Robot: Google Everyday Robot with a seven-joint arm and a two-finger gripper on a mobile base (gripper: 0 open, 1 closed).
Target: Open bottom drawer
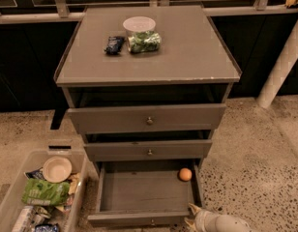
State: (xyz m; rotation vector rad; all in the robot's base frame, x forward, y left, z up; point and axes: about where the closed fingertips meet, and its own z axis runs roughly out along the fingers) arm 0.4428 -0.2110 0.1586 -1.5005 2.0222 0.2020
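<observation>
The bottom drawer (144, 191) of the grey cabinet stands pulled out, its shallow grey interior showing. An orange ball (185, 174) lies in its back right corner. The drawer's front edge (139, 219) sits at the bottom of the camera view, with a small knob near its centre. My gripper (191, 215) is at the drawer's front right corner, right beside the front panel, with the pale wrist trailing off to the right. Above are the middle drawer (148, 151) and the top drawer (147, 119), both slightly out.
On the cabinet top (187, 57) sit a pale tub, a green packet and a dark packet (113, 44). A clear bin (8, 197) with a bowl (57, 168) and snack bags stands on the floor at left. A white post (282, 66) rises at right.
</observation>
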